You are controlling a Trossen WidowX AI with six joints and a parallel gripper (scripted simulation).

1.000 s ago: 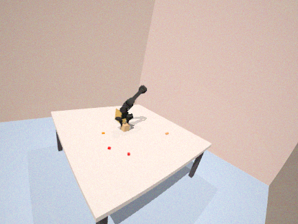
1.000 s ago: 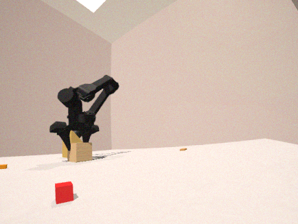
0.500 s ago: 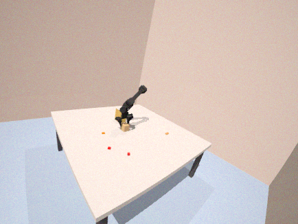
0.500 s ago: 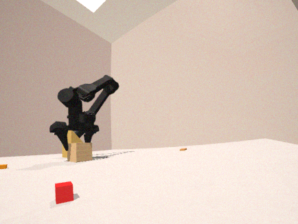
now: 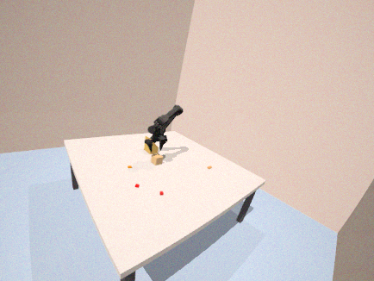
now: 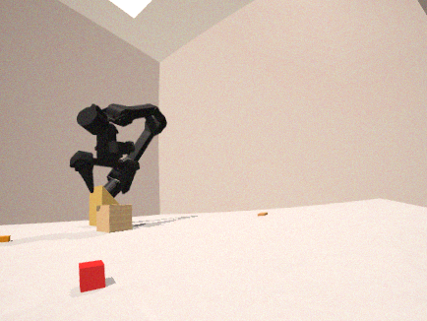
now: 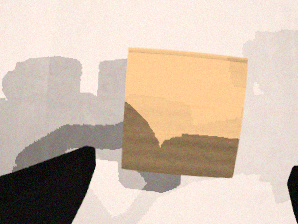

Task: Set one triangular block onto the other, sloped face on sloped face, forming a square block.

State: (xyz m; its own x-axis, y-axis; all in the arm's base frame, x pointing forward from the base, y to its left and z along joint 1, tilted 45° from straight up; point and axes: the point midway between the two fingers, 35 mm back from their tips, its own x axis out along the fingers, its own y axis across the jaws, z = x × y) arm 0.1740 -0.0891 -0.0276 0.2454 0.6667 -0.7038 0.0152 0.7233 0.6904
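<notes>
Orange is shown by a small piece (image 5: 129,166) (image 6: 4,238) at the exterior frame's left edge, then a red cube (image 6: 91,276) is seen lower left; a yellow piece with a sloped edge (image 5: 149,146) (image 6: 95,209) is partly hidden behind the task's tan block (image 5: 157,160) (image 6: 118,218) (image 7: 184,112), set left of centre on the table (image 5: 185,207) (image 6: 246,266); above, the gripper (image 5: 156,149) (image 6: 108,191) (image 7: 192,160) is spread wide, with nothing held

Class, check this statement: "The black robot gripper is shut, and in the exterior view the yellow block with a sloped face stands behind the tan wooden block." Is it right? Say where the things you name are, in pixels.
Not quite: the black robot gripper (image 5: 155,150) (image 6: 108,192) (image 7: 191,161) is open, as the wrist view shows. The yellow block with a sloped face (image 5: 154,149) (image 6: 93,209) does stand behind the tan wooden block (image 5: 157,160) (image 6: 118,218) (image 7: 185,100).
</notes>
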